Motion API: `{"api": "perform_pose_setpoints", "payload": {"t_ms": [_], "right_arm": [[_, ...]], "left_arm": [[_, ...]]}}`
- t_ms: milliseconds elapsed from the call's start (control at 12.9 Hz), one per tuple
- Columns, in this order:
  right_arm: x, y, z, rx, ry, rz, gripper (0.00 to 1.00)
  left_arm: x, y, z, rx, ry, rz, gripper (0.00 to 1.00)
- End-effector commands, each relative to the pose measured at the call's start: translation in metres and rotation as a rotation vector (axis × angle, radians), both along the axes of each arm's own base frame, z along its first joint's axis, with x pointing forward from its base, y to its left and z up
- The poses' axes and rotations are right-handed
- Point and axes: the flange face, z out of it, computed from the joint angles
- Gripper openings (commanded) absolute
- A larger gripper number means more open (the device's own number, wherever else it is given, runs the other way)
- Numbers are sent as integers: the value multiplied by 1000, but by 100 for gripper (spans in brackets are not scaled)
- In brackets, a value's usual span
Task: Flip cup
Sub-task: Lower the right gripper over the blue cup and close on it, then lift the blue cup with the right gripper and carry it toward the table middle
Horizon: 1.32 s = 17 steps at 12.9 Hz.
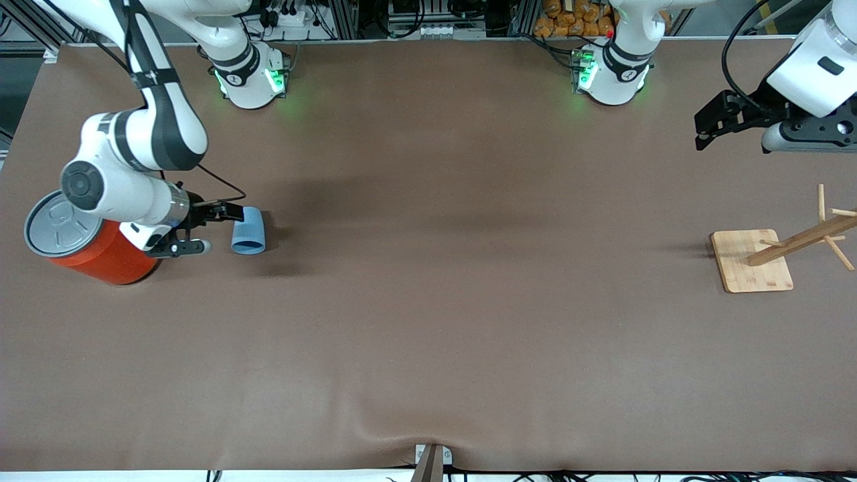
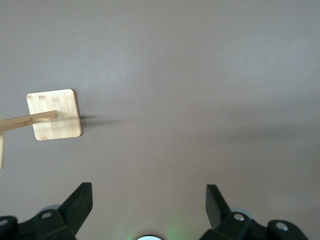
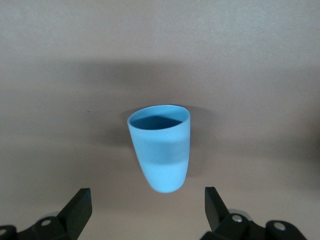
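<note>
The light-blue cup (image 1: 248, 231) lies on its side on the brown table toward the right arm's end, its wider rim end nearer to the front camera. My right gripper (image 1: 222, 230) is open and still well above the cup. In the right wrist view the cup (image 3: 162, 150) shows its open mouth, and its base sits ahead of the right gripper (image 3: 146, 196), between the spread fingers and apart from them. My left gripper (image 1: 702, 132) waits open and empty in the air at the left arm's end, and it also shows in the left wrist view (image 2: 149, 192).
A large orange can (image 1: 107, 261) with a grey lid (image 1: 60, 224) lies right by the right arm's wrist, on the side away from the cup. A wooden rack on a square base (image 1: 751, 261) stands at the left arm's end, seen in the left wrist view (image 2: 54, 114).
</note>
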Motion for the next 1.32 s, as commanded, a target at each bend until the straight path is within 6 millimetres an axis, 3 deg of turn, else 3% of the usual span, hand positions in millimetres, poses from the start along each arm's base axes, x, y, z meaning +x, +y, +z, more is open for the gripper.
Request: {"api": "perform_pose_setpoints", "payload": {"t_ms": [0, 310, 621, 853, 931, 1009, 1086, 1164, 1241], "right_arm": [[-21, -2, -12, 10, -33, 16, 100], [-31, 18, -50, 2, -68, 51, 100], [-27, 19, -86, -8, -90, 76, 100], [-26, 19, -100, -12, -104, 98, 100], [-25, 20, -105, -12, -109, 100, 82], [-24, 20, -106, -12, -106, 101, 43], [-21, 19, -103, -11, -104, 99, 17], [-17, 20, -99, -8, -103, 104, 0], [-7, 20, -90, -5, -105, 108, 0]], "left_arm": [[2, -8, 2, -16, -7, -13, 100], [5, -10, -2, -16, -6, -16, 100], [6, -11, -1, -19, -16, -16, 100], [7, -9, -1, -19, -16, -15, 100], [7, -9, -1, -19, -16, -13, 100], [7, -8, -1, -19, -16, -12, 100], [7, -8, 0, -20, -17, -13, 100], [7, -8, 0, -20, -17, -13, 100], [7, -8, 0, -20, -19, -13, 100]]}}
